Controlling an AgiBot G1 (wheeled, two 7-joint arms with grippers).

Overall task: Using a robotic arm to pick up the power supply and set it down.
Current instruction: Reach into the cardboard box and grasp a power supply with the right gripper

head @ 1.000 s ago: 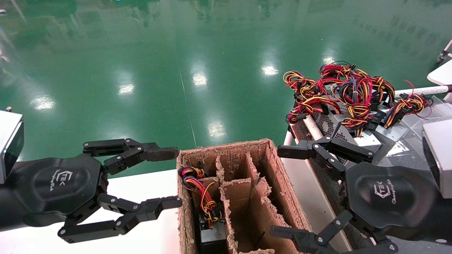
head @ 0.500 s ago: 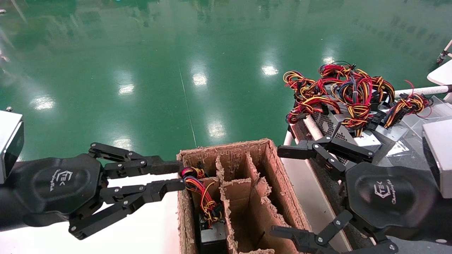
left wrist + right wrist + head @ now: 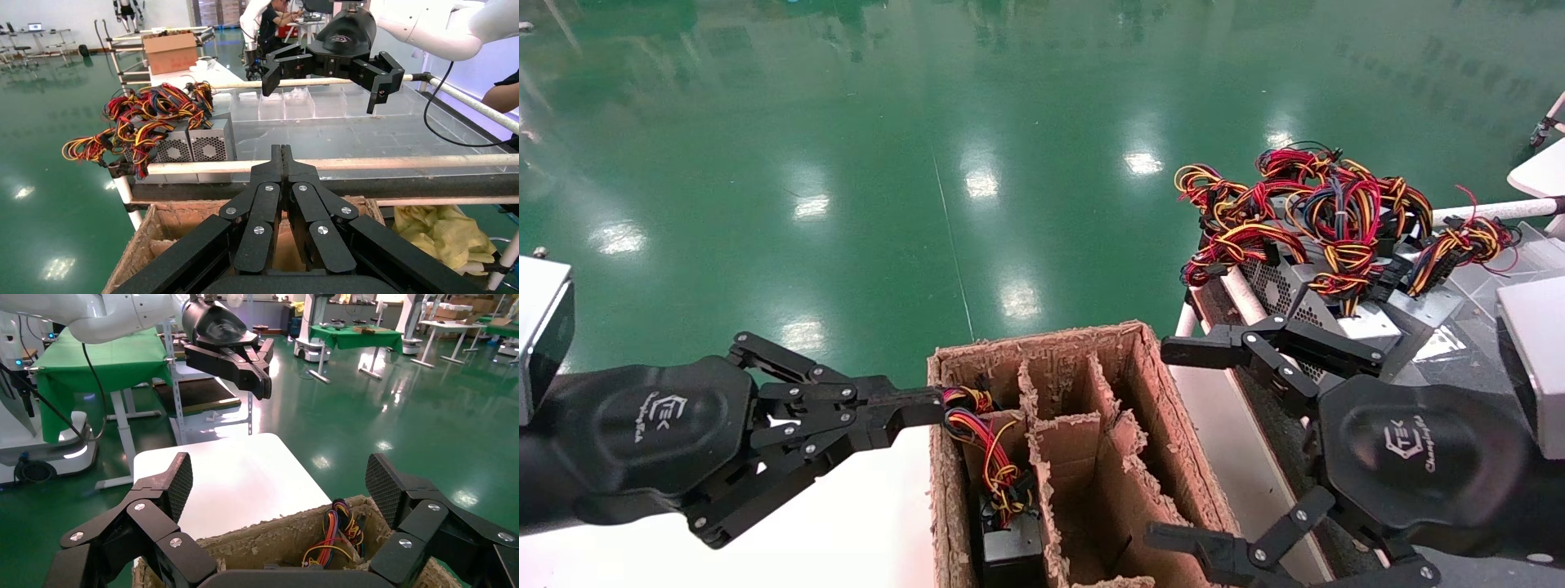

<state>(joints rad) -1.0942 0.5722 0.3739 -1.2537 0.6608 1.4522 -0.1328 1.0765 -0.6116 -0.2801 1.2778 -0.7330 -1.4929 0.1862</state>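
The power supply [image 3: 1012, 549] is a dark box standing in the left compartment of a worn cardboard box [image 3: 1152, 384], its red, yellow and black wires [image 3: 986, 445] rising to the rim. In the right wrist view only those wires [image 3: 335, 536] show inside the cardboard box [image 3: 269, 539]. My left gripper [image 3: 923, 406] is shut with nothing between its fingers, its tip just outside the box's left wall beside the wires; its fingers [image 3: 281, 160] are pressed together. My right gripper [image 3: 1177, 445] hangs open by the box's right side, pads [image 3: 181, 478] wide apart.
Silver-grey boxes with fan grilles [image 3: 1295, 298] and tangled wire bundles [image 3: 1324, 208] lie on a rack at the right, behind a white rail [image 3: 379, 163]. A white table [image 3: 862, 523] sits left of the cardboard box. Green floor lies beyond. Yellow bags [image 3: 447, 236] lie past the box.
My left gripper went from wide open to shut over the last second, staying beside the box's left wall. The right gripper and the power supply have not moved.
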